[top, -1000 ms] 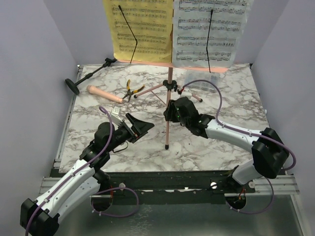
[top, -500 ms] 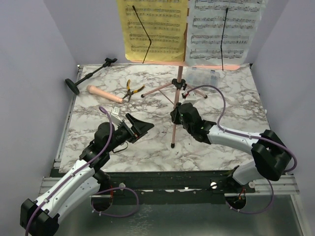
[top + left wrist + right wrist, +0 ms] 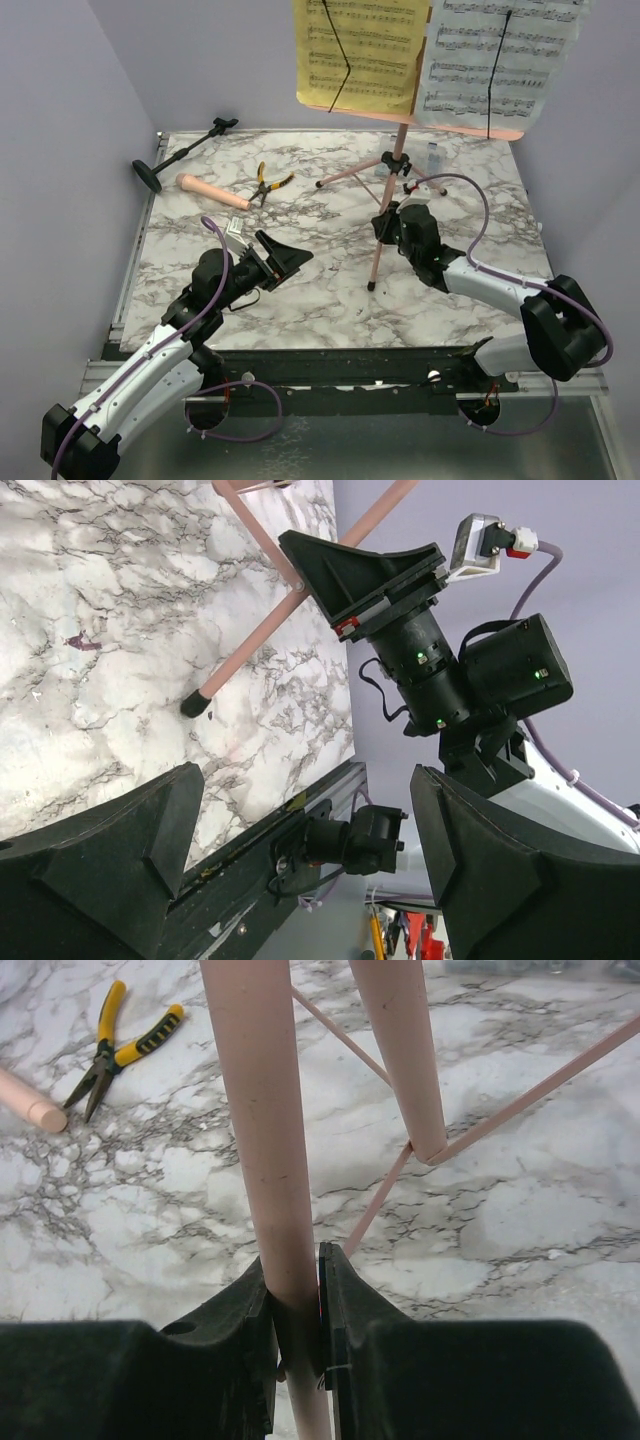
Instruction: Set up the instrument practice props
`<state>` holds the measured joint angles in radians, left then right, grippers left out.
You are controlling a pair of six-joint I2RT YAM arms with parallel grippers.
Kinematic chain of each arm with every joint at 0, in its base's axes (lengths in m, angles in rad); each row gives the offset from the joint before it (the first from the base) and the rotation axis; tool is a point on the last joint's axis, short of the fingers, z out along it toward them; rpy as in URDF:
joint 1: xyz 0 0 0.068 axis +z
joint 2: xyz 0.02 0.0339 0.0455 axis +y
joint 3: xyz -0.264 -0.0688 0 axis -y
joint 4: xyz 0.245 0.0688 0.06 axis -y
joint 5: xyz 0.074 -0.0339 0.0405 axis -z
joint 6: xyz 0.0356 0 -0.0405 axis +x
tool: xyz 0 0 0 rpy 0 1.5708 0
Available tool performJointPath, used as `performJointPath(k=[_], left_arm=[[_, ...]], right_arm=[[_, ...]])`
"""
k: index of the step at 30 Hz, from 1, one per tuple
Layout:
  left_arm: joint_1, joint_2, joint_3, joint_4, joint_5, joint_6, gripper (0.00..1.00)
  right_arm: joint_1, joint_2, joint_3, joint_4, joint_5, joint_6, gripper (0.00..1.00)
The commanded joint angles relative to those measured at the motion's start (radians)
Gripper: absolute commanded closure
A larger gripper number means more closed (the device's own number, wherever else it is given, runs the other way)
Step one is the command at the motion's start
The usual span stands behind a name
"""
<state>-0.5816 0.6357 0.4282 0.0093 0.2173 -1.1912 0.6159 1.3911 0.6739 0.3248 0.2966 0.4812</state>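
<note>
The pink tripod music stand stands right of centre, carrying a yellow music sheet and a white music sheet. My right gripper is shut on a stand leg, clamped between its pads. The black mic stand lies on its side at the far left. The pink-beige microphone lies beside it; its tip shows in the right wrist view. My left gripper is open and empty left of the stand. The left wrist view shows a stand foot.
Yellow-handled pliers lie near the microphone, also seen in the right wrist view. A clear plastic box sits behind the stand at the back right. Purple walls close the sides and back.
My right gripper has carried the music stand and its sheets to the right and a little farther back. The left arm has not moved.
</note>
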Motion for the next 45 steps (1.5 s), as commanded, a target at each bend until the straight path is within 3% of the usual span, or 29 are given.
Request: performJointPath(k=[1,12,20,24,30,31,32,35,39,45], left_arm=[[0.005,-0.001,0.01,-0.008,0.007,0.008,0.08],[0.005,0.011,0.016,-0.008,0.016,0.01,0.08],[0.005,0.004,0.011,-0.008,0.014,0.011,0.08],[0.007,0.017,0.03,-0.061,-0.009,0.055,0.05],[0.1,0.153,0.138,-0.145,0.043,0.17,0.01],[0.13,0.179,0.16,-0.158,0.063,0.184,0.01],[0.17,0.208,0.187,-0.176,0.084,0.197,0.01],[0.311,0.284,0.245,-0.222,0.113,0.191,0.01],[0.485,0.363,0.309,-0.233,0.098,0.149,0.01],[0.616,0.479,0.352,-0.255,-0.28,-0.094,0.01]], right_arm=[[-0.108,0.027,-0.095,-0.234,0.018,-0.022,0.89],[-0.277,0.038,-0.093,-0.157,-0.236,-0.116,0.9],[-0.306,0.096,-0.034,-0.182,-0.25,-0.135,0.88],[-0.309,0.076,0.014,-0.271,-0.223,-0.147,0.72],[-0.306,-0.029,0.094,-0.42,-0.341,-0.156,0.41],[-0.306,-0.042,0.11,-0.447,-0.368,-0.154,0.3],[-0.306,-0.064,0.126,-0.478,-0.407,-0.156,0.01],[-0.305,-0.172,0.133,-0.506,-0.487,-0.167,0.0],[-0.305,-0.298,0.136,-0.568,-0.453,-0.151,0.0],[-0.305,-0.464,0.088,-0.591,-0.482,-0.097,0.0]])
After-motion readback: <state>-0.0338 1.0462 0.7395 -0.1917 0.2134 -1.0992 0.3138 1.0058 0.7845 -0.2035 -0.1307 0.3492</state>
